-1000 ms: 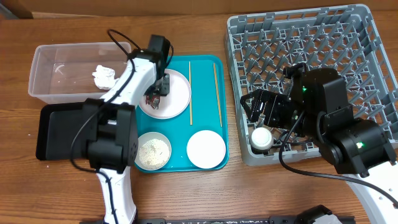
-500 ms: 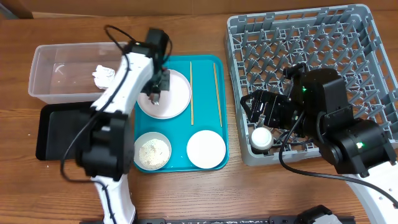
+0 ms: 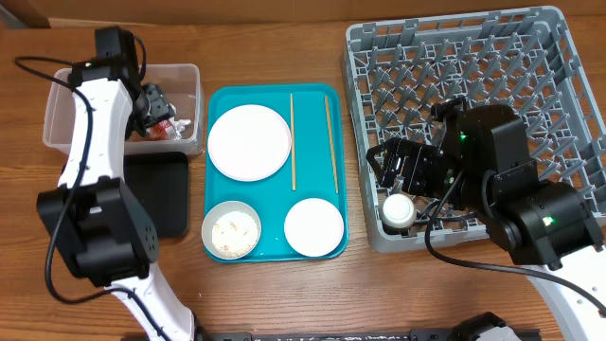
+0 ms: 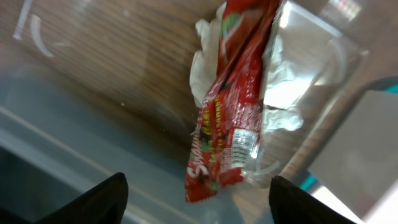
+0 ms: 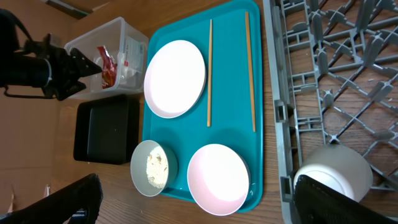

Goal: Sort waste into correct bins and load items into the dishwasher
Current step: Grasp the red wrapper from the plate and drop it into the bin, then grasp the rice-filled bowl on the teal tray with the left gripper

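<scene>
My left gripper (image 3: pixel 154 111) is open over the clear tub (image 3: pixel 66 93). The red-and-white wrapper (image 4: pixel 231 112) lies below it on the white tissue (image 4: pixel 204 70), free of the fingers; it also shows in the overhead view (image 3: pixel 169 126). The white plate (image 3: pixel 249 141), two chopsticks (image 3: pixel 292 142) (image 3: pixel 330 133), a bowl of rice (image 3: pixel 231 230) and an empty white bowl (image 3: pixel 313 226) sit on the teal tray (image 3: pixel 315 180). My right gripper (image 3: pixel 396 180) is open above the small white cup (image 3: pixel 398 209), which stands in the front left corner of the grey rack (image 3: pixel 492 66).
The black tray (image 3: pixel 161 194) lies in front of the tub, left of the teal tray. The rack fills the right half of the table. Bare wood shows along the front edge.
My left arm swung from the plate to the tub, carrying the wrapper off the plate. The wrapper now lies in the tub with the jaws open. The right arm has not moved.
</scene>
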Controlling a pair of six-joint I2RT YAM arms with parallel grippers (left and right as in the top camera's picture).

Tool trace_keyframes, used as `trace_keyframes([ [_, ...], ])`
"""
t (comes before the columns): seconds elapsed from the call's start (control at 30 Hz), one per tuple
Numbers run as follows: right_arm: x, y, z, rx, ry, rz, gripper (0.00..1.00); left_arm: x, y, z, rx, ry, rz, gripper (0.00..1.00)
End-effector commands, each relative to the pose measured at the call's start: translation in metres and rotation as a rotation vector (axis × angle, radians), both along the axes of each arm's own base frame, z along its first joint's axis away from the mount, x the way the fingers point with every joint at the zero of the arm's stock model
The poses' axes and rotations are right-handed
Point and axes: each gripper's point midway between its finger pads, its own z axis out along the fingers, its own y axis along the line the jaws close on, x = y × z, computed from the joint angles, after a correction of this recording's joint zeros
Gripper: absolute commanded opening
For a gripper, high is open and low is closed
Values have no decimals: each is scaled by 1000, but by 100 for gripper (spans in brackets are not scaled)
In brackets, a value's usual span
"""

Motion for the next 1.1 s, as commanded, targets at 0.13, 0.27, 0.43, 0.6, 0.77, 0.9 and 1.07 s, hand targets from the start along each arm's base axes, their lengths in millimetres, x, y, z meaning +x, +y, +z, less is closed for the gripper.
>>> trace_keyframes([
  [0.13, 0, 0, 7, 0, -20, 2, 100, 4, -31, 38, -101, -88, -75, 71],
  [0.27, 1, 0, 8, 2, -26, 2, 100, -2, -68, 80, -174, -176, -207, 65],
  [0.43, 4, -2, 5, -12, -25, -11, 100, -31, -111, 126, -163, -218, -365, 66],
  [0.6, 8, 0, -3, -23, 2, -10, 100, -64, -154, 154, -164, -227, -489, 67],
  [0.77, 13, 2, -15, -39, 42, -10, 100, -91, -173, 157, -133, -171, -547, 66],
  [0.9, 15, 3, -21, -47, 59, -10, 100, -109, -179, 152, -144, -105, -563, 61],
  [1.07, 18, -4, -21, -74, 43, -39, 100, -124, -179, 152, -149, -65, -563, 55],
])
